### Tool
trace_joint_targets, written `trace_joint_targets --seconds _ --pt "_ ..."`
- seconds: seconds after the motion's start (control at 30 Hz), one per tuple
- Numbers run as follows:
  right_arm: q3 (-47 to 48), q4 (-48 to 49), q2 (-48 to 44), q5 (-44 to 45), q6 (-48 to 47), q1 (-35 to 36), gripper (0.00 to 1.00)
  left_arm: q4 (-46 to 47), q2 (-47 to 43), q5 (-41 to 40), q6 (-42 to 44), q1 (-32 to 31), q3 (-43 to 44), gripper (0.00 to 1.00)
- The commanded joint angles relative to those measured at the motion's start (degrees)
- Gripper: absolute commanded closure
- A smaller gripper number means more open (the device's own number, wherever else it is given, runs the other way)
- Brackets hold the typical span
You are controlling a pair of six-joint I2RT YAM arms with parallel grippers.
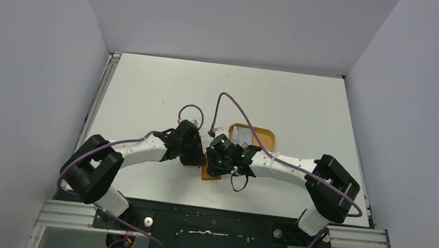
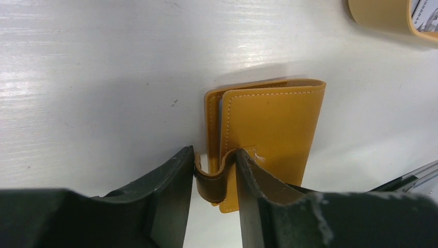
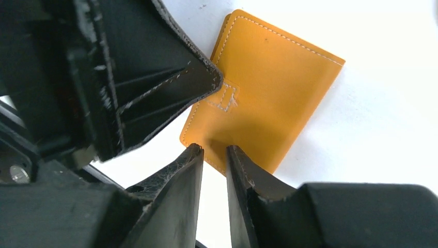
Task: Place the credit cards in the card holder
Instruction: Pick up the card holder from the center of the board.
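The tan-orange card holder (image 2: 274, 129) lies folded flat on the white table, between both grippers in the top view (image 1: 207, 173). My left gripper (image 2: 214, 165) is closing on its small strap, which bends in a U between the fingers. My right gripper (image 3: 213, 151) is nearly shut with a narrow gap and nothing in it. Its tips are over the near edge of the card holder (image 3: 274, 98). A silvery card (image 1: 241, 137) shows partly inside the orange tray (image 1: 263, 134). The light blue card is not visible.
The orange rimmed tray (image 2: 379, 15) stands just behind and to the right of the holder. The left gripper's black finger (image 3: 170, 77) crowds the holder's left side in the right wrist view. White walls enclose the table on three sides.
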Motion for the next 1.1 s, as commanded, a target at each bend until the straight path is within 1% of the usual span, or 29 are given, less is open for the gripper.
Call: trace_joint_targets --seconds 0.0,0.1,0.2,0.33,0.43,0.53,0.67,0.83,0.9,1.07 --pt "-1.5 1.9 -7.3 1.4 0.5 -0.8 0.73 -1.1 1.3 -2.4 0.4 -0.1 -0.4 0.72" --pt "-4.2 2.0 -11.4 1.1 1.9 -3.1 0.66 -1.3 1.0 -3.0 0.3 0.0 -1.0 0.79" --pt "-7.4 3.6 -14.3 -0.8 3.8 -6.6 0.58 -1.2 1.2 -3.4 0.3 0.0 -1.5 0.83" --pt "-11.8 9.3 -14.0 -6.4 7.4 -10.5 0.43 -0.6 2.1 -3.6 0.1 0.0 -2.0 0.89" --pt "-13.6 14.4 -12.0 -9.3 9.9 -10.9 0.36 -0.3 2.9 -3.7 -0.2 0.1 -2.4 0.94" --pt "-15.2 20.3 -9.4 -11.6 12.9 -11.3 0.35 -0.2 3.3 -4.1 -0.4 0.1 -2.9 1.00" --pt "-17.6 25.9 -7.0 -13.0 17.0 -12.0 0.35 -0.3 3.3 -4.8 -1.0 0.3 -3.6 1.00" --pt "-20.6 30.1 -6.3 -11.8 20.7 -12.1 0.37 0.2 3.3 -4.8 -2.1 0.7 -5.1 1.00" --pt "-21.7 31.7 -6.0 -11.6 22.2 -12.2 0.38 0.5 3.5 -4.8 -2.3 0.8 -5.4 1.00" --pt "-24.2 36.1 -4.5 -11.9 24.8 -12.2 0.48 1.3 4.2 -4.8 -3.1 0.9 -6.1 1.00"
